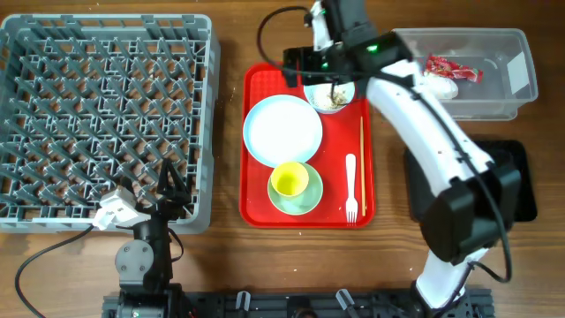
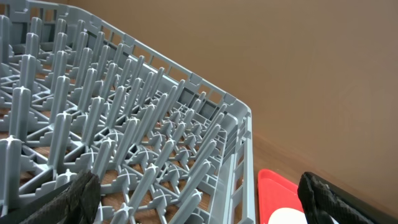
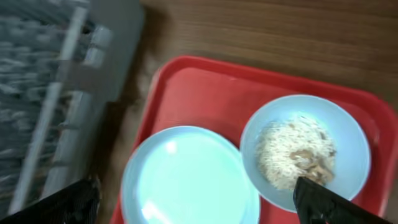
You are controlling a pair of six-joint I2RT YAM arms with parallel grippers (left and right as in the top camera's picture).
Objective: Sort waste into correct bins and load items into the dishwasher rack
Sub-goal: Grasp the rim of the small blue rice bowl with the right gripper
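Note:
The grey dishwasher rack (image 1: 106,115) fills the left side. On the red tray (image 1: 309,212) are the pale blue plate (image 1: 282,131), the pale blue bowl (image 1: 329,95) holding rice crumbs (image 3: 289,152), the yellow cup (image 1: 289,180) in the green saucer-bowl (image 1: 309,201), the white fork (image 1: 350,187) and the chopsticks (image 1: 361,163). The clear tub (image 1: 494,97) holds the red wrapper (image 1: 452,67) and the white tissue (image 1: 439,86). My right gripper (image 3: 196,205) is open above the plate (image 3: 186,180) and bowl (image 3: 348,149). My left gripper (image 2: 199,205) is open and empty over the rack's (image 2: 124,124) front right corner.
The black tray (image 1: 521,181) lies at the right, largely hidden under my right arm. The right arm reaches from the front right across to the tray's far end. A cable loops in the air from my right gripper.

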